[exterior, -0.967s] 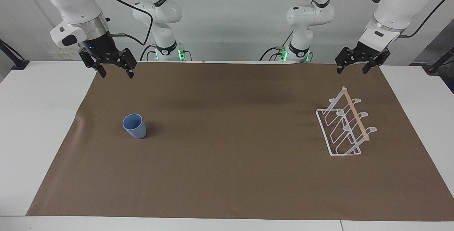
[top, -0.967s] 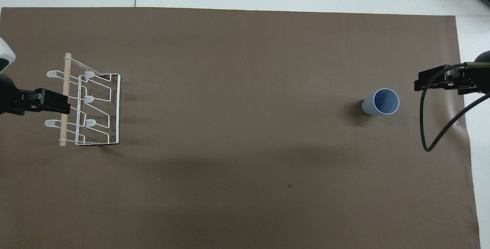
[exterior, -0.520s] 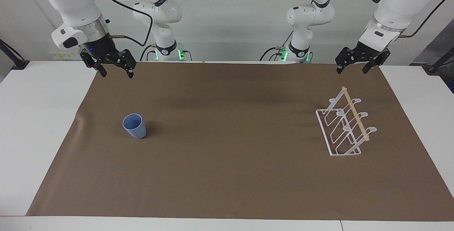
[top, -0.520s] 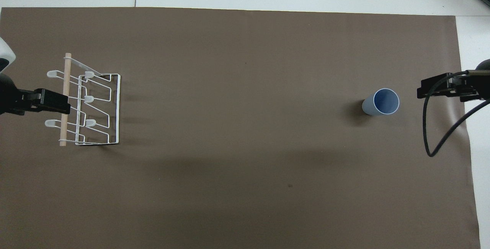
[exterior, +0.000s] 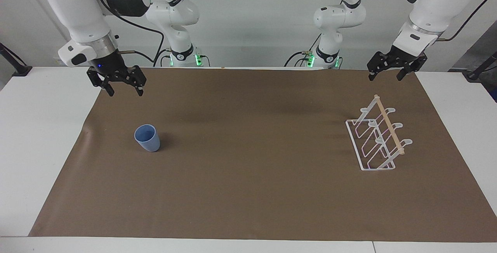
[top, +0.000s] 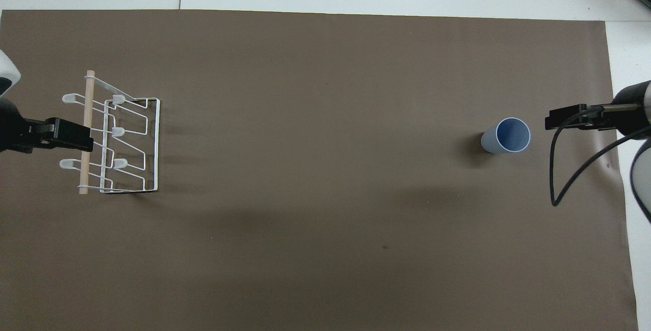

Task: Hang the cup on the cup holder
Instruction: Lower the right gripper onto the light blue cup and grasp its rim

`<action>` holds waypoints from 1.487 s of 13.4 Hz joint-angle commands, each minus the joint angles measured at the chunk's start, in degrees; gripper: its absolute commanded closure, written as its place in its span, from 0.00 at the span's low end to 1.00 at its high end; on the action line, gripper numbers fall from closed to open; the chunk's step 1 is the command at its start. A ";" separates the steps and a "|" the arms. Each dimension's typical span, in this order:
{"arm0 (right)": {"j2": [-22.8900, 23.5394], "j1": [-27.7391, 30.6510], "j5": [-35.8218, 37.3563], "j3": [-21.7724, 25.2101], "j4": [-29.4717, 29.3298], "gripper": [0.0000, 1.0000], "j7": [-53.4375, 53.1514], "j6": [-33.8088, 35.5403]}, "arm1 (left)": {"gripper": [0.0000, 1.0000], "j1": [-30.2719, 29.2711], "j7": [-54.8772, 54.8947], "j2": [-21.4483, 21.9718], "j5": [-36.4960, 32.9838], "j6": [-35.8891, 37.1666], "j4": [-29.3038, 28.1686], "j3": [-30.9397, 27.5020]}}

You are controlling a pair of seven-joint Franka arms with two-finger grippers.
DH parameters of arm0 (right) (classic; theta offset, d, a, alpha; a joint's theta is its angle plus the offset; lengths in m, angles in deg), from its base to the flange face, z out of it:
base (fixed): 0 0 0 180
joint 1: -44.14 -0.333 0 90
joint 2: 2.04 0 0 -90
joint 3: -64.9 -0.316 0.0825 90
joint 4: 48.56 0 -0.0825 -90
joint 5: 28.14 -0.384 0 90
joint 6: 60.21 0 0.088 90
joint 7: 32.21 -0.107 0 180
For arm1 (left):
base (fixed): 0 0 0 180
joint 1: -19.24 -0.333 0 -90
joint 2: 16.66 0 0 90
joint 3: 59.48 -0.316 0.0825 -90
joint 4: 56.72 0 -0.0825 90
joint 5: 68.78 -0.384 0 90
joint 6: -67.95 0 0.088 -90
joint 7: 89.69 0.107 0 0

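The cup (exterior: 147, 138) stands upright, mouth up, on the brown mat (exterior: 256, 191) toward the right arm's end of the surface, untouched. Seen from above, it sits at about three o'clock from the mat's middle, with the cup holder (exterior: 378, 138) well apart at about nine o'clock, toward the left arm's end, its pegs all bare.

What has changed over the last second is the right pincer (exterior: 122, 91): it has come lower and a little closer to the cup, and in the overhead view it now lies just at the cup's three o'clock. It is up in the air over the mat's edge, fingers spread, holding nothing. The cup and the holder have not shifted.

The left pincer (exterior: 386, 76) waits, spread and empty, in the air over the mat's edge by the holder, where it was before.

That drop reads as the opening of the reach: the grasp is not yet made, and the lift, the carry across and the hanging are all still to do.
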 commanded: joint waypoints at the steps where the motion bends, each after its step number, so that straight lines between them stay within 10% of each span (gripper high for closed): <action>1: -1.74 0.14 -1.43 -0.38 8.02 0.00 1.28 -6.55 | 0.00 -0.24 -0.03 1.69 0.66 -0.92 -1.88 -0.16; 16: 7.58 -0.39 -1.43 -2.67 21.13 0.00 4.88 -30.57 | 0.00 -0.24 -0.03 1.69 0.66 -0.92 -1.88 -0.16; 20: 7.49 -0.39 -1.43 -2.67 21.40 1.00 4.80 -30.39 | 0.00 -0.24 -0.03 1.69 0.66 -0.92 -1.88 -0.16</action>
